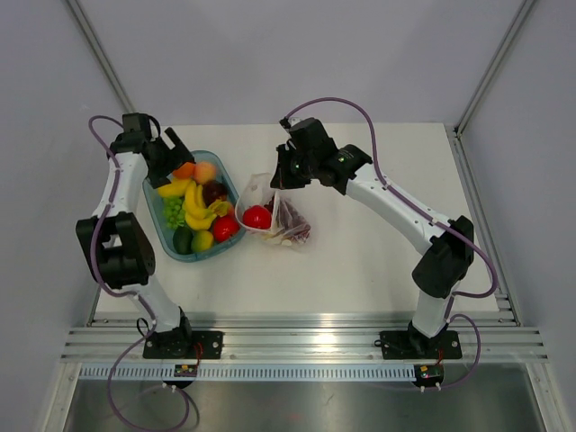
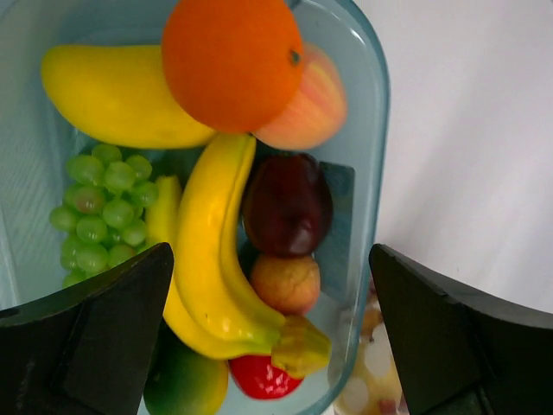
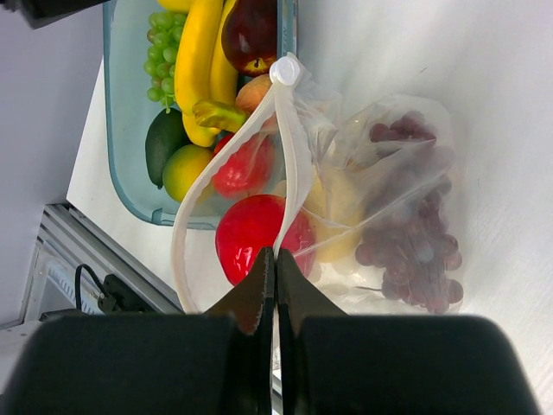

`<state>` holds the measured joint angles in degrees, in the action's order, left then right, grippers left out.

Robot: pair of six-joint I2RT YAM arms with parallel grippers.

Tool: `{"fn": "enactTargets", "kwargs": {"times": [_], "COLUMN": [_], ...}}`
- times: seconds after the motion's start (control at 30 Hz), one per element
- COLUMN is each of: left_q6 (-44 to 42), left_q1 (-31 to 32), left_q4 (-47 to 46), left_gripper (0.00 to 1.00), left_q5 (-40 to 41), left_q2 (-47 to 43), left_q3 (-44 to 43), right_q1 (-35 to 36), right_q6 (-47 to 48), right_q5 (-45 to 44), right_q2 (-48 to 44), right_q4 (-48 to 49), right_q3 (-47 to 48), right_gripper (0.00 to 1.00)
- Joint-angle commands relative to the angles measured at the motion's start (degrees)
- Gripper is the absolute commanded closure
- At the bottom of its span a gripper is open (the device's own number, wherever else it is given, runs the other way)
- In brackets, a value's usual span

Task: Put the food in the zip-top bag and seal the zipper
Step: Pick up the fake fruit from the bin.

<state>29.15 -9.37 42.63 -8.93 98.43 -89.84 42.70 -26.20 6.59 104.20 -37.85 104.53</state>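
item: zip-top bag [image 1: 281, 216], lying at centre frame on the counter [image 1: 378, 279], just right of the bowl [image 2: 370, 130]. contents: red fruit [image 3: 251, 233], purple grapes [image 3: 415, 251], something yellow. mouth gaping. my right claw [image 3: 275, 259] is pinching shut on the zipper [image 3: 292, 147] strip. my left claw [image 2: 270, 277] is hovering wide over the bowl. waiting inside: orange [image 2: 229, 60], bananas [image 2: 212, 251], green grapes [image 2: 99, 203], more. i am judging the filling partway along; the sealing is not yet begun.

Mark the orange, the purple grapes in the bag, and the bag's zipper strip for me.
orange [image 2: 229, 60]: left wrist view, centre of its rind.
purple grapes [image 3: 415, 251]: right wrist view, middle of the bunch.
zipper [image 3: 295, 151]: right wrist view, midway along the white strip.
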Motion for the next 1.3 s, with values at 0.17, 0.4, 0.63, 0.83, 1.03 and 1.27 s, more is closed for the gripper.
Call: {"fn": "enactTargets", "kwargs": {"times": [0.17,0.4,0.63,0.83,1.03,1.27], "left_q6": [3.7,3.4,3.5,2.8,2.2,0.7], "left_q1": [-3.2,-3.2,-3.1,-3.2,-3.2,-2.9], "left_q4": [-10.1,-9.3,-9.9,-11.0,-9.8,-8.7], "left_gripper": [0.01,0.01,0.01,0.02,0.24,0.49], "left_q5": [1.5,1.4,1.0,1.9,2.2,4.3], "left_q2": [10.0,17.7,20.1,21.0,21.8,15.8], "left_q3": [-6.7,-13.6,-13.4,-12.0,-12.3,-10.9], "right_q1": [0.5,0.5,0.5,0.5,0.5,0.5], "right_q6": [1.4,1.8,2.3,2.4,2.2,2.2], "right_q5": [-0.8,-0.5,-0.4,-0.4,-0.3,-0.3], "right_q2": [-2.4,-2.2,-1.4,-1.2,-1.3,-1.5], "right_q4": [-0.7,-0.7,-1.4,-1.6,-1.3,-1.4], "right_q3": [1.2,0.8,1.4,1.6,1.2,1.1], "right_gripper": [1.00,1.00,1.00,1.00,1.00,1.00]}}
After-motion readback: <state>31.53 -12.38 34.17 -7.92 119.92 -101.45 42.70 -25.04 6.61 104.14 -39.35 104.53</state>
